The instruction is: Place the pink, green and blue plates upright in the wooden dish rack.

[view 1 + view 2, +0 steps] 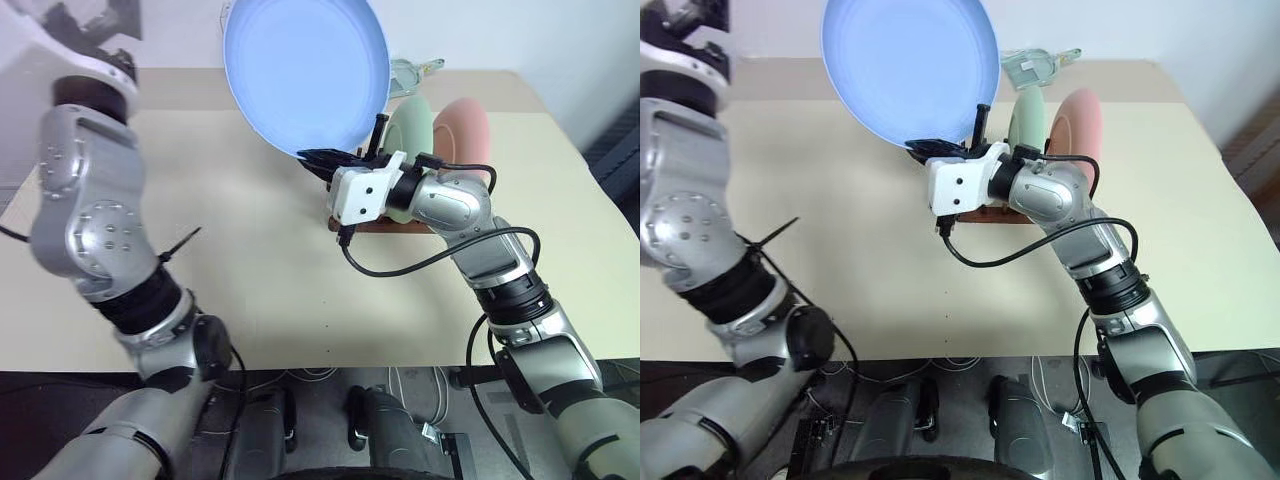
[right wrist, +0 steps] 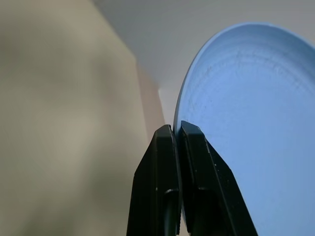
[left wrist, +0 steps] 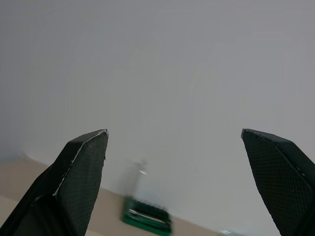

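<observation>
The right tool (image 1: 322, 162) is pinched tight on the bottom edge of the blue plate (image 1: 305, 70). It holds the plate up in the air, standing on its edge, just in front of the wooden rack (image 1: 390, 222). The green plate (image 1: 410, 130) and the pink plate (image 1: 462, 135) already stand upright in the rack, side by side, with the green one nearer the blue plate. The rack sits on the tan surface (image 1: 250, 250).

The left tool (image 3: 174, 162) is wide open and holds nothing. It is up high, well away from the rack.

The blue plate looks stiff and smooth, and probably light. It is thin at the rim, so the rim is the best place to take hold. But a pinch on one small spot of the edge lets a wide plate swing or slip, so it likely needs slow, gentle moves. If it is a hard plate it could chip when it bumps the pegs or the green plate. It still has to go down between the pegs, next to the green plate.
</observation>
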